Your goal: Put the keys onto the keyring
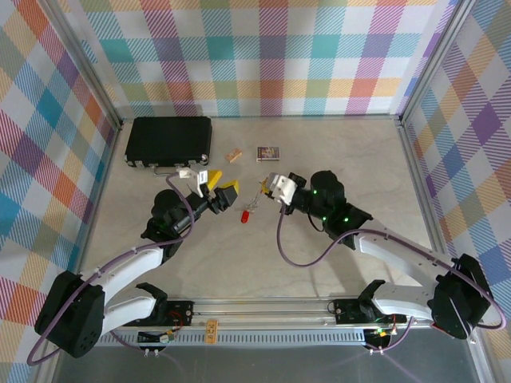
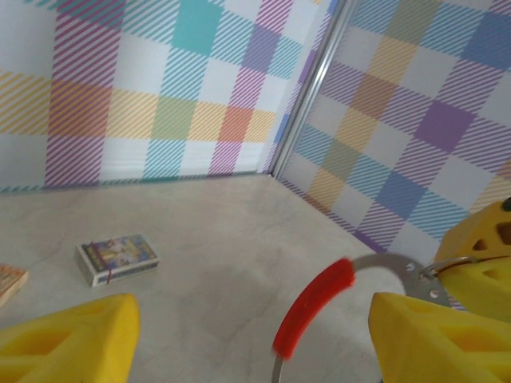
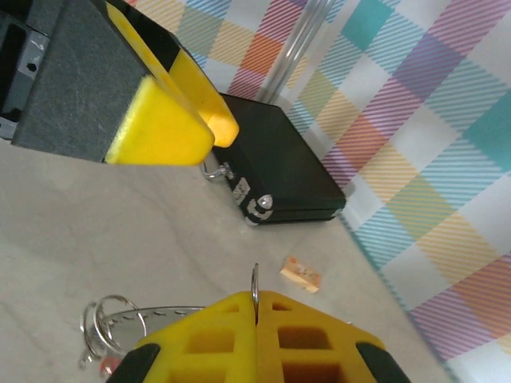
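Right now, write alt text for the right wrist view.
The right end effector, shut, pinches a thin metal keyring edge-on above a table. The left end effector hangs open at upper left, with a black case and a small tan block behind.

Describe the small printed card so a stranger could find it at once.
Start at the black case by the far wall. Going right, pass the tan block; the card lies next. It alone is rectangular with a colourful printed face.
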Action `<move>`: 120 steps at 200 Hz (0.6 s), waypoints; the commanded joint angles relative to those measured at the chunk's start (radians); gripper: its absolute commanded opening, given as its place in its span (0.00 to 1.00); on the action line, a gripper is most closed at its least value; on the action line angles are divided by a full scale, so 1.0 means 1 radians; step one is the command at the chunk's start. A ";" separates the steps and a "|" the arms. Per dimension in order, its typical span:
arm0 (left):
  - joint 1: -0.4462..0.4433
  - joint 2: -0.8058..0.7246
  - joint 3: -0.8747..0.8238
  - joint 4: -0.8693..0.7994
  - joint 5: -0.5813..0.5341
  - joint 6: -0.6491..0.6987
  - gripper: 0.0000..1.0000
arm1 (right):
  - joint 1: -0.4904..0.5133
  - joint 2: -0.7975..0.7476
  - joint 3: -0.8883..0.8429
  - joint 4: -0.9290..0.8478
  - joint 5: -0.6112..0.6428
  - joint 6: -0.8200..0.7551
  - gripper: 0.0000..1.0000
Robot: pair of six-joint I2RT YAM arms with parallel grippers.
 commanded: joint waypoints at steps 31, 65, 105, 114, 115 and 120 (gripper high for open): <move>-0.003 0.063 0.123 0.002 0.138 -0.060 0.57 | -0.065 -0.057 0.033 -0.044 -0.193 0.255 0.00; -0.068 0.071 0.150 -0.036 0.104 0.003 0.53 | -0.105 -0.069 0.034 -0.041 -0.258 0.336 0.00; -0.118 0.080 0.187 -0.094 0.096 0.056 0.49 | -0.144 -0.065 0.033 -0.019 -0.333 0.413 0.00; -0.118 0.095 0.196 -0.086 0.096 0.034 0.46 | -0.145 -0.066 0.032 -0.015 -0.339 0.415 0.00; -0.118 0.096 0.198 -0.086 0.095 0.033 0.46 | -0.145 -0.066 0.031 -0.014 -0.339 0.414 0.00; -0.119 0.105 0.204 -0.081 0.094 0.025 0.44 | -0.145 -0.066 0.031 -0.012 -0.342 0.414 0.00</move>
